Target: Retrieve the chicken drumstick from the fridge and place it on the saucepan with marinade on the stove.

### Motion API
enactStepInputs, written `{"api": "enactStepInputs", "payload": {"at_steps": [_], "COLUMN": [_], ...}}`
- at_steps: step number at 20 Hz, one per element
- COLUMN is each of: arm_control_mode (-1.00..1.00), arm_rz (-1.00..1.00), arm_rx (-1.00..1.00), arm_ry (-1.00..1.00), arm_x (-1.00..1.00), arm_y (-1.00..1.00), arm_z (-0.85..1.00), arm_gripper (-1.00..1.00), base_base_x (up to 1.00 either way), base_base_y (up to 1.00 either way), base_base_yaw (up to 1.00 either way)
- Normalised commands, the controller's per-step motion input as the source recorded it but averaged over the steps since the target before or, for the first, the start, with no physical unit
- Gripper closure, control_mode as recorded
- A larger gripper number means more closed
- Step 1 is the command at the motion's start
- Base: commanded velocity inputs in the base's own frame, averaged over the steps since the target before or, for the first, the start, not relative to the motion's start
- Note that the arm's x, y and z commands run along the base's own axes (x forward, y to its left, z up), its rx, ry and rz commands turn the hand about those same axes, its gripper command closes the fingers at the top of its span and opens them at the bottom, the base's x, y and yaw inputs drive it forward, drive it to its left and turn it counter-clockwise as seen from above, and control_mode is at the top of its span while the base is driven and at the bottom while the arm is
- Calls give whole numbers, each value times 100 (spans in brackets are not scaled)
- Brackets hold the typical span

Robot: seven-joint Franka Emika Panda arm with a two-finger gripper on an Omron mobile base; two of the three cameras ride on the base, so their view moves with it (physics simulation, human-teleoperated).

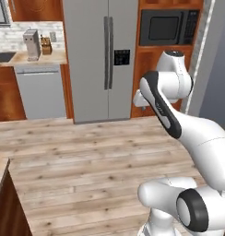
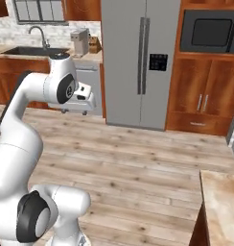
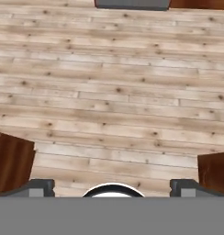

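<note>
The fridge (image 1: 101,60) is standing shut across the wooden floor (image 1: 86,156) from me, both of its tall grey doors closed, so whatever is lying on its shelves is hidden from me and I cannot tell where the drumstick is or which way it is pointing. The fridge's long axis is running straight up and down, and its two dark curved handles (image 1: 107,53) are hanging vertically side by side at the seam between the doors, facing me. A small dark dispenser panel (image 1: 122,57) is sitting on the right-hand door. To the right of the fridge a black microwave (image 1: 168,27) is sitting in a wooden cabinet; to the left a steel dishwasher (image 1: 43,91) is standing under a counter, with a grey coffee machine (image 1: 31,44) on top. In the right base view a sink (image 2: 28,50) with a curved tap is lying further left along that counter.

My gripper (image 3: 112,187) is spreading its two dark fingertips (image 3: 38,187) wide apart, holding nothing, and is looking down at bare floorboards well short of the fridge's base.
</note>
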Motion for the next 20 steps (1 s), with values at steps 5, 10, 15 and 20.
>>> {"api": "enactStepInputs", "payload": {"at_steps": [5,10,15,20], "arm_control_mode": [100,100,100,100], "arm_rz": [0,0,0,0], "arm_rx": [0,0,0,0], "arm_ry": [0,0,0,0], "arm_x": [0,0,0,0], "arm_y": [0,0,0,0], "arm_z": [0,0,0,0], "arm_gripper": [-100,-100,-100,-100], "base_base_x": [100,100,88,79], "base_base_y": [-5,-1,0,0], "base_base_yaw": [-15,-14,-14,-10]}}
